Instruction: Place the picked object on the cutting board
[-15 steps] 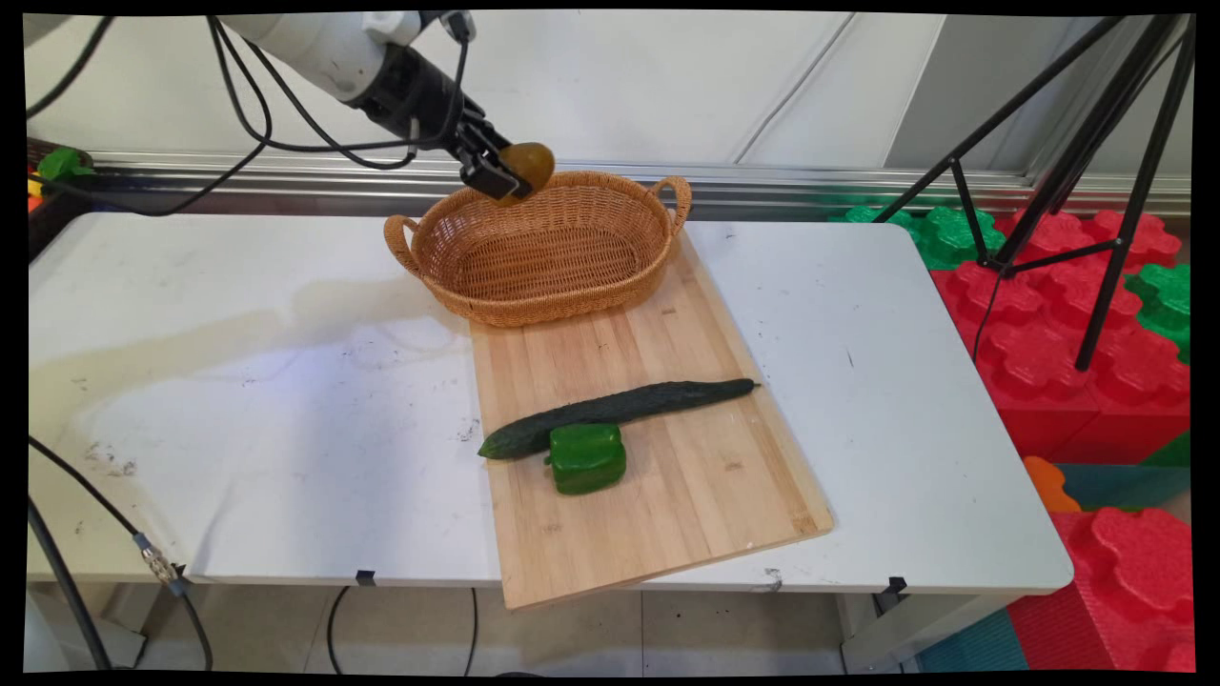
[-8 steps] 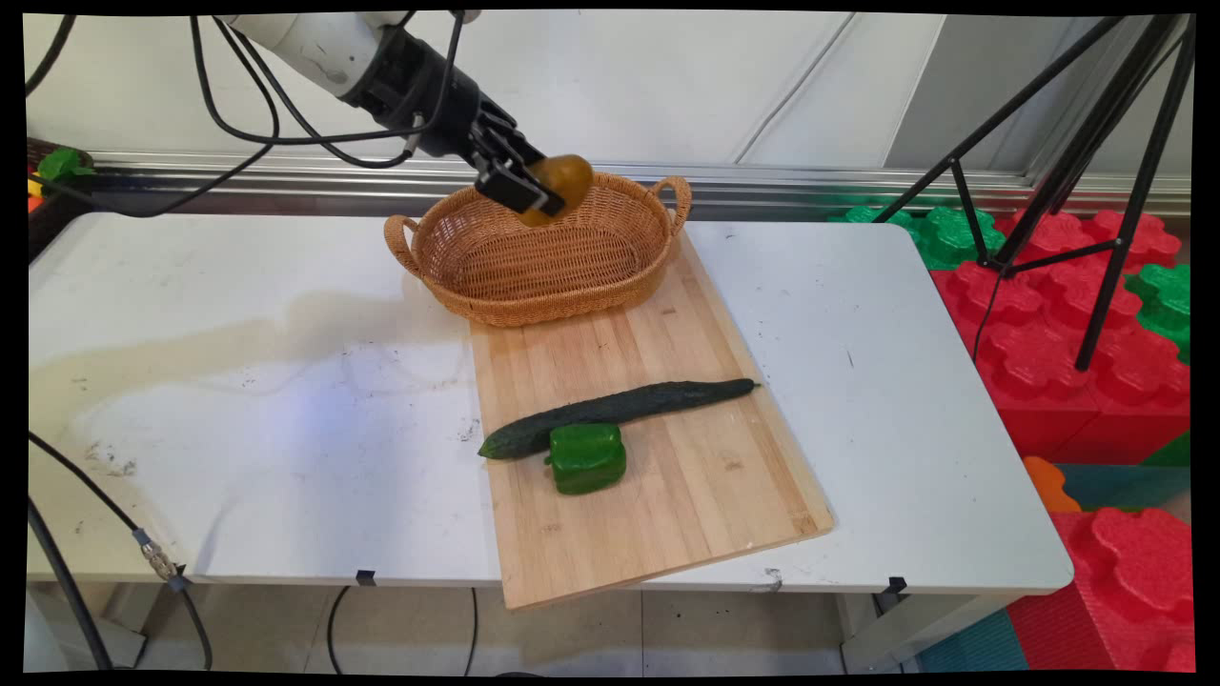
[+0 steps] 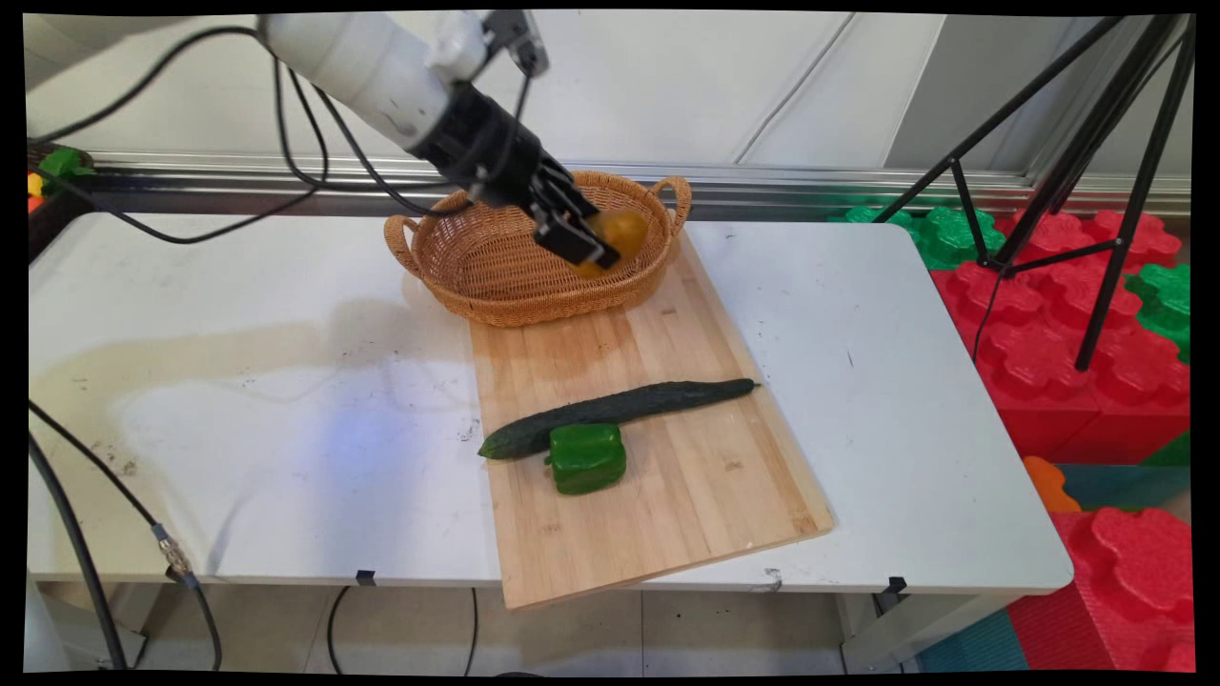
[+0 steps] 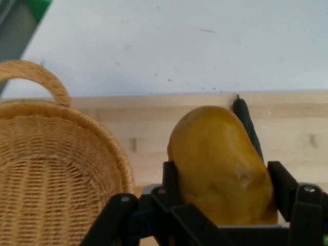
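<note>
We find the jaws clamped on a mango (long axis along them), higher than the basket rim.

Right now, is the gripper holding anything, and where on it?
Yes: the gripper holds a yellow mango, fingers clamped on its opposite sides at the lower end.

The main view is looking down from the near side; the hand view is looking closely along the hand, both sharing the wicker basket.
</note>
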{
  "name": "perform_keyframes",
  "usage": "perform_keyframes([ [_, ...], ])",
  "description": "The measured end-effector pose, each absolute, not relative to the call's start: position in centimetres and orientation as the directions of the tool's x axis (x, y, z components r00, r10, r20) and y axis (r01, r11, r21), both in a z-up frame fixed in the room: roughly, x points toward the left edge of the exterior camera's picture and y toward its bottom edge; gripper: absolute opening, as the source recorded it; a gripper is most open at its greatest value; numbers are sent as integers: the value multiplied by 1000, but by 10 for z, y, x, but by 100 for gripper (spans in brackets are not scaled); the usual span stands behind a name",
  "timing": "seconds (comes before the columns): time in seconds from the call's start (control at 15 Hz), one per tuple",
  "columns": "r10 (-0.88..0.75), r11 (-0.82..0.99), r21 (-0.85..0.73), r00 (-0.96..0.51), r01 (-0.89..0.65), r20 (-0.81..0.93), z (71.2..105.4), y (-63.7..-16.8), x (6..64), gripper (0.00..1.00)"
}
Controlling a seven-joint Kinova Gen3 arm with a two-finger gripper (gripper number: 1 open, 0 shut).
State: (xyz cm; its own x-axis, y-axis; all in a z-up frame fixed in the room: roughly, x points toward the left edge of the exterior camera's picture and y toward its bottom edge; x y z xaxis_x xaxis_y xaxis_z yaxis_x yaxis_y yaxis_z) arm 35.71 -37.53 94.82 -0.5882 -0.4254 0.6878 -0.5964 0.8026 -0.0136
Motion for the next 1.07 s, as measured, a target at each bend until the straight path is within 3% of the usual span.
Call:
perform_keyframes([
  [1.07,-500,815,49,-657,-577,565,824,-440,285,0],
])
